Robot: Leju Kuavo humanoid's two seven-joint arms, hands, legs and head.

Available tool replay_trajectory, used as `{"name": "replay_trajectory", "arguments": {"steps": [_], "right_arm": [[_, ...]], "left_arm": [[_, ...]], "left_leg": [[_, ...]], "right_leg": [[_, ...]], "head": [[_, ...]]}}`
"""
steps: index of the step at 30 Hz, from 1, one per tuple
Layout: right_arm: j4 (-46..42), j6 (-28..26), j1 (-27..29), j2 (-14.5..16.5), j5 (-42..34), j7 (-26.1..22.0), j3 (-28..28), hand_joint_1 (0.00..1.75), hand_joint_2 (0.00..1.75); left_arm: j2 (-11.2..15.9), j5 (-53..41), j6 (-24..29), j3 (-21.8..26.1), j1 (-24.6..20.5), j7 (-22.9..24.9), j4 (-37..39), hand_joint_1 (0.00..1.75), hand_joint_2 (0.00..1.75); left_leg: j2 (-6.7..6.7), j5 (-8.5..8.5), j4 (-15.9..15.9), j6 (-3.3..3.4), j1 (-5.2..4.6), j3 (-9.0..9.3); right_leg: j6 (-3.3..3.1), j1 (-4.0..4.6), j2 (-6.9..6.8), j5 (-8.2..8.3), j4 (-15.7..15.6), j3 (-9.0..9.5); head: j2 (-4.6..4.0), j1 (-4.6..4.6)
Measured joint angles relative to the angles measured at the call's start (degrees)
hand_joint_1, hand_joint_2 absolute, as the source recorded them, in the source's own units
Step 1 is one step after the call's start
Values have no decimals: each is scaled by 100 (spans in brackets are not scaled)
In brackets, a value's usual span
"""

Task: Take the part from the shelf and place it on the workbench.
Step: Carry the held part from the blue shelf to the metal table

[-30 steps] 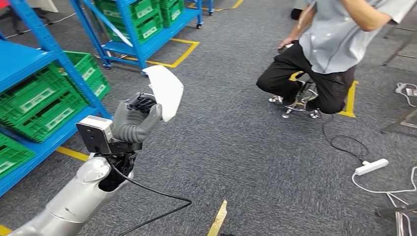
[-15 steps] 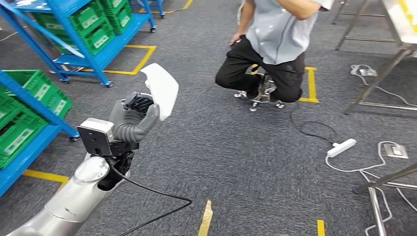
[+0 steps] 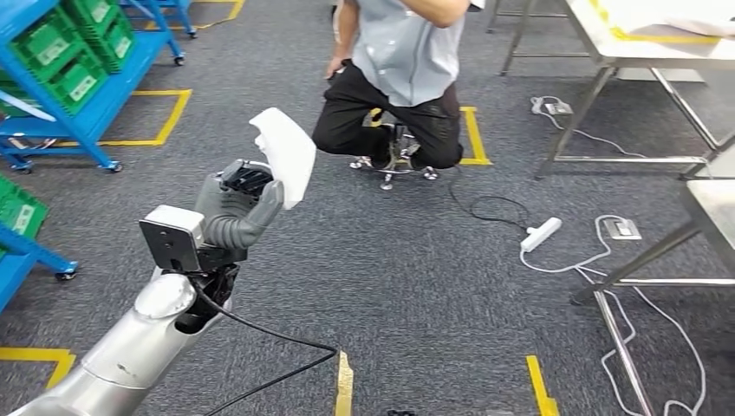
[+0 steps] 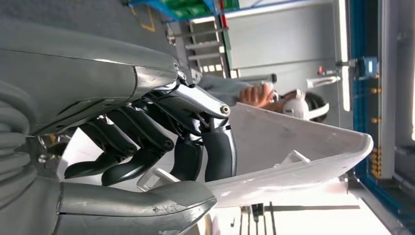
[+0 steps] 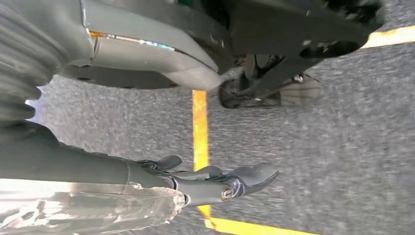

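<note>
Already off the shelf [image 3: 52,69], the white part [image 3: 282,154] sits in the left hand [image 3: 236,206], held up over the grey carpet [image 3: 407,286] with the thumb on one face and the dark fingers [image 4: 147,147] curled over its rim; in the left wrist view the thin shell juts well past the fingers. The right hand [image 5: 215,181] hangs low above the carpet and a strip of yellow tape [image 5: 199,122], fingers loosely extended and holding nothing. Relative to the part, the counter [image 3: 641,43] lies to the right, only a few steps away, and a person [image 3: 399,78] crouches on a stool between the two. I judge the carry to be the risky stretch: the grip takes the part near one end, so a jolt in walking could let it tilt or slip out. The person, the power strip [image 3: 542,234] and the loose cables [image 3: 624,286] near the counter's legs could also foul the robot's path.
</note>
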Motion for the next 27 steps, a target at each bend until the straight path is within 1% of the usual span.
{"name": "replay_trajectory", "arguments": {"steps": [1,2,3,4,6,7,8,9,10,11,12,13,14,15,16,17,18,19,20,21,22,23,24,25,26,27], "right_arm": [[1,-1,2,-3,3,4,-1,0,175],[3,-2,4,-5,7,8,-1,0,175],[4,-1,5,-8,12,11,-2,0,175],[8,-1,9,-8,19,11,-2,0,175],[15,0,24,-9,27,11,-1,0,175],[18,-2,28,-9,31,10,-1,0,175],[20,-4,25,-9,34,11,-1,0,175],[20,-5,20,-9,38,11,-2,0,175],[20,-7,16,-9,42,12,-2,0,175],[20,-5,16,-9,45,13,-2,0,175],[20,-4,18,-9,48,13,-2,0,175],[20,-3,21,-9,50,13,-2,0,175],[20,-2,24,-9,54,13,-2,0,175],[20,-2,27,-9,58,16,-2,0,175],[20,-2,29,-9,61,18,-2,0,175],[21,-2,26,-8,64,21,-2,0,175],[22,-1,22,-8,66,24,-2,0,175],[24,0,23,-8,68,25,-2,0,175],[26,2,29,-9,70,27,-2,0,175],[27,2,40,-10,71,27,-2,0,175],[28,3,52,-11,72,28,-2,0,175],[28,3,57,-12,72,28,-2,0,175],[28,1,53,-13,72,28,-2,0,175],[28,0,43,-16,71,28,-2,0,175],[28,-1,32,-19,70,28,-2,0,175],[28,-2,24,-23,70,28,-2,0,175]], "left_arm": [[-1,-4,1,2,-2,0,0,175,175],[1,-13,5,4,-7,0,1,175,175],[2,-26,10,7,-12,0,1,175,175],[3,-39,16,8,-16,0,1,175,175],[1,-56,24,4,-23,0,2,175,175],[-1,-60,30,3,-24,0,2,175,175],[2,-68,34,5,-26,-1,2,175,175],[9,-78,39,10,-26,-2,3,175,175],[21,-91,43,15,-21,-3,4,175,175],[34,-102,44,19,-13,-4,5,175,175],[47,-111,45,20,-3,-4,7,175,175],[56,-119,48,21,5,-4,8,175,175],[61,-124,51,22,6,-4,9,175,175],[65,-130,54,26,1,-4,9,175,175],[68,-137,56,32,-6,-3,9,175,175],[72,-144,57,43,-12,-3,9,175,175],[75,-152,57,56,-18,-2,9,175,175],[78,-161,57,67,-22,-2,9,175,175],[78,-169,57,74,-26,-1,9,175,175],[74,-175,57,77,-31,0,9,175,175],[68,-179,57,78,-37,0,9,175,175],[62,-180,57,79,-46,-1,9,175,175],[59,-181,57,80,-53,-1,9,175,175],[60,-181,57,82,-56,-1,9,175,175],[64,-181,57,83,-53,-1,9,175,175],[68,-181,57,84,-46,0,9,175,175]], "left_leg": [[60,-20,4,-28,-8,15],[113,-41,16,-58,-21,26],[158,-57,27,-84,-37,35],[203,-69,33,-107,-50,42],[276,-100,40,-158,-41,64],[222,-155,83,-189,-24,60],[110,-264,224,-216,-7,10],[-42,-425,485,-235,9,-101],[-189,-616,859,-239,16,-273],[-272,-787,1271,-238,19,-476],[-311,-878,1592,-232,19,-647],[-328,-853,1739,-220,18,-743],[-345,-707,1657,-199,17,-735],[-389,-475,1372,-174,17,-626],[-509,-236,985,-146,21,-471],[-643,-61,628,-121,30,-324],[-754,17,359,-109,36,-212],[-823,24,216,-104,38,-157],[-803,1,169,-102,36,-138],[-743,-9,131,-96,35,-123],[-672,7,108,-77,42,-113],[-598,23,81,-52,50,-100],[-515,34,57,-31,55,-89],[-430,36,51,-14,48,-84],[-349,32,52,-3,37,-85],[-258,27,52,2,26,-85]], "right_leg": [[0,10,-126,137,-409,234],[-27,18,-221,238,-744,428],[-67,32,-288,275,-943,543],[-116,50,-295,257,-997,574],[-206,45,-168,273,-1010,572],[-240,39,-106,277,-1016,577],[-273,29,-43,284,-1025,584],[-301,20,20,291,-1032,593],[-315,22,85,291,-1031,593],[-327,27,157,292,-1030,594],[-332,33,236,292,-1029,596],[-334,40,320,293,-1026,598],[-335,46,409,293,-1023,603],[-334,48,496,293,-1018,612],[-330,45,575,292,-1014,616],[-319,47,652,293,-1001,611],[-301,43,721,299,-990,588],[-273,35,784,310,-984,555],[-238,28,849,326,-985,523],[-201,21,912,342,-998,489],[-173,25,888,327,-982,456],[-149,37,771,259,-882,392],[-128,50,592,128,-654,274],[-112,55,374,-56,-300,104],[-93,54,222,-239,111,-92],[-76,49,147,-360,456,-258]], "head": [[0,2],[0,-2],[0,-5],[0,-9],[0,-14],[0,-19],[0,-32],[0,-49],[0,-66],[0,-77],[0,-80],[0,-81],[0,-80],[0,-80],[0,-79],[0,-76],[0,-80],[0,-83],[0,-87],[0,-92],[0,-90],[0,-76],[0,-64],[0,-54],[0,-44],[0,-46]]}}
